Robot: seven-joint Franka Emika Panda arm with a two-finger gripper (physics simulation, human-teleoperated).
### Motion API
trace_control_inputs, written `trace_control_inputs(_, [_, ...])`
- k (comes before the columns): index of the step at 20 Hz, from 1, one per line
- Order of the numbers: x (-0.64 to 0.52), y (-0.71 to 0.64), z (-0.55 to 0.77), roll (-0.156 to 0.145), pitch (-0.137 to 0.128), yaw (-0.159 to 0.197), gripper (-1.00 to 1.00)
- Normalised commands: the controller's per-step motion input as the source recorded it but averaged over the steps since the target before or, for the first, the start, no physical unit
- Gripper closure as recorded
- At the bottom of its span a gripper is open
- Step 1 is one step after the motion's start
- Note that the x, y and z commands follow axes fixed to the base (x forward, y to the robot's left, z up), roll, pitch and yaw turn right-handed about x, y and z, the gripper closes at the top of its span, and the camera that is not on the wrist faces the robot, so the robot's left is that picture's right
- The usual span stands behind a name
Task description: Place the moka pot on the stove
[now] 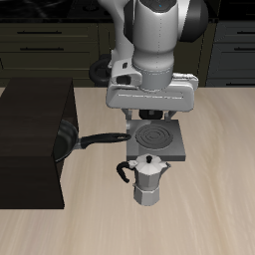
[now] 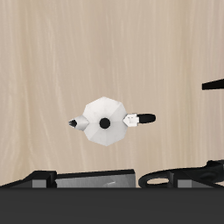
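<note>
The moka pot (image 1: 149, 180) is small, silver-grey and faceted, with a dark side handle. It stands upright on the wooden table just in front of the stove (image 1: 157, 142), nearer the table's front edge. The stove is a flat grey square plate with a dark spiral coil, and nothing is on it. My gripper (image 1: 149, 118) hangs above the stove's back part, open and empty, well above the pot. In the wrist view the pot (image 2: 105, 122) shows from above with its lid knob. The stove's edge (image 2: 87, 179) lies between my spread fingertips (image 2: 44, 176).
A black long-handled frying pan (image 1: 72, 140) lies beside the stove, its handle (image 1: 103, 140) pointing toward the stove. A large black box-like cabinet (image 1: 30, 139) stands at the table's left side, with the pan partly inside it. Dark kitchen drawers line the back.
</note>
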Motion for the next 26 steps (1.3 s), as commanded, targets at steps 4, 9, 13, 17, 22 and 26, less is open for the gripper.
trace_control_inputs(4, [0.03, -0.04, -0.05, -0.006, -0.013, 0.002, -1.00])
trace_control_inputs(9, [0.03, 0.01, -0.15, -0.005, -0.020, 0.025, -1.00])
trace_control_inputs(13, [0.01, 0.01, -0.22, 0.007, -0.021, 0.012, -1.00])
trace_control_inputs(17, [0.02, -0.04, -0.19, -0.005, -0.001, -0.027, -1.00])
trace_control_inputs(22, [-0.05, 0.05, -0.19, 0.008, -0.007, 0.021, -1.00])
trace_control_inputs(26, [-0.11, 0.08, -0.16, 0.020, 0.005, 0.014, -1.00])
